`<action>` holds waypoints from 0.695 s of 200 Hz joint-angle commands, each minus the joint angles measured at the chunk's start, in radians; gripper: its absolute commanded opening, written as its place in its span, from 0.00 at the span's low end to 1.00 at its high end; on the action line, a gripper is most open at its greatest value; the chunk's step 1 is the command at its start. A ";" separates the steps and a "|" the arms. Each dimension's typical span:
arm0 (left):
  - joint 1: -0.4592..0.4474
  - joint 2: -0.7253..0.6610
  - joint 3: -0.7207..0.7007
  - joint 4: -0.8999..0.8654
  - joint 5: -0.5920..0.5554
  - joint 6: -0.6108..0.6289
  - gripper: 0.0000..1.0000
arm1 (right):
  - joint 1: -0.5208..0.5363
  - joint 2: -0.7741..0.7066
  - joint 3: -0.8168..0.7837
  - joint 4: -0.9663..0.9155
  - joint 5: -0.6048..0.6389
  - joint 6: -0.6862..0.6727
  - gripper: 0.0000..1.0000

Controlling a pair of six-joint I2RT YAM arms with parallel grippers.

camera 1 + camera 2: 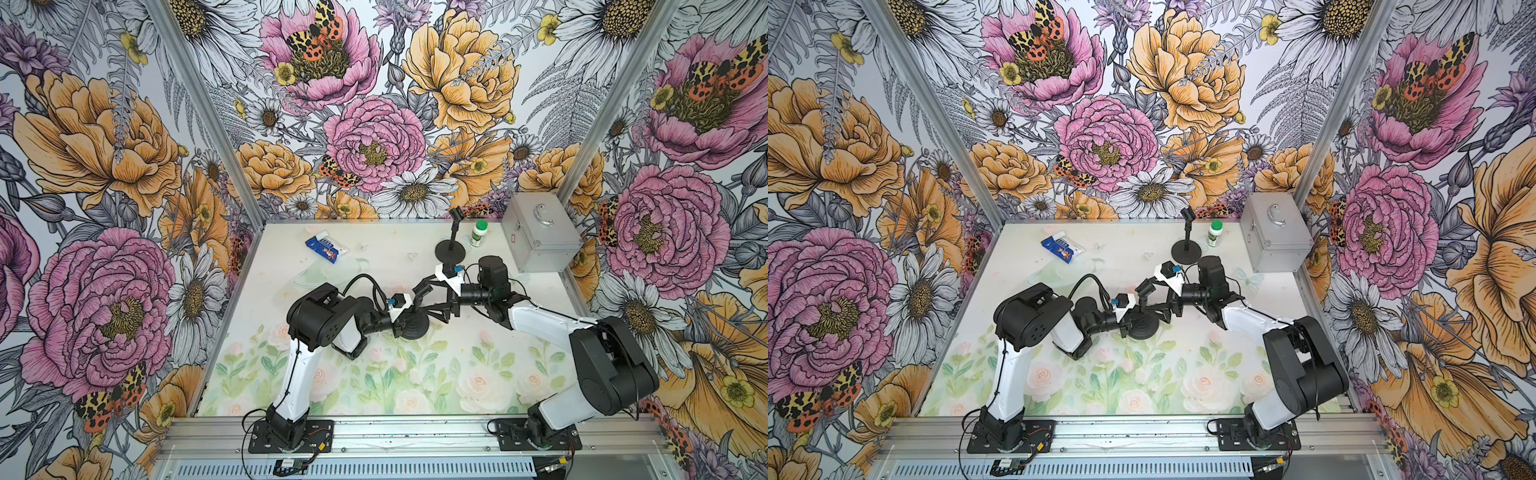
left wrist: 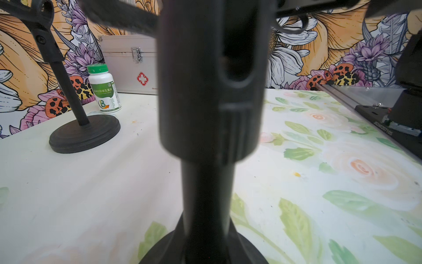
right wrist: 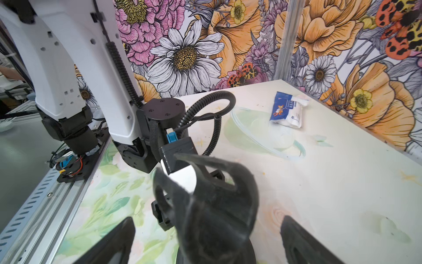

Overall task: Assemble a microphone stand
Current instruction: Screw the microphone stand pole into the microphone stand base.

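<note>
The microphone stand (image 1: 413,329) is upright in the middle of the table (image 1: 332,374), with its clip (image 3: 212,205) on top. My left claw (image 1: 414,312) is clamped on its pole (image 2: 206,194). My right claw (image 1: 428,301) is spread wide, one jaw on either side of the clip and clear of it.

Around me stand three walls (image 1: 374,124) papered with huge orange and pink flowers; my table (image 1: 374,395) wears pale printed roses, evenly lit.
</note>
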 commanded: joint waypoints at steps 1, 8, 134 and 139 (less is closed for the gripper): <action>-0.008 0.019 -0.016 -0.018 0.054 0.022 0.14 | 0.006 0.043 0.040 -0.044 -0.071 -0.046 0.93; -0.006 0.021 -0.016 -0.018 0.057 0.022 0.14 | 0.007 0.059 0.051 -0.048 -0.072 -0.051 0.88; -0.003 0.016 -0.011 -0.018 -0.013 -0.016 0.19 | 0.207 -0.011 -0.133 0.237 0.815 0.099 0.00; -0.003 0.017 -0.010 -0.018 -0.018 -0.020 0.20 | 0.234 -0.024 -0.158 0.265 0.936 0.138 0.00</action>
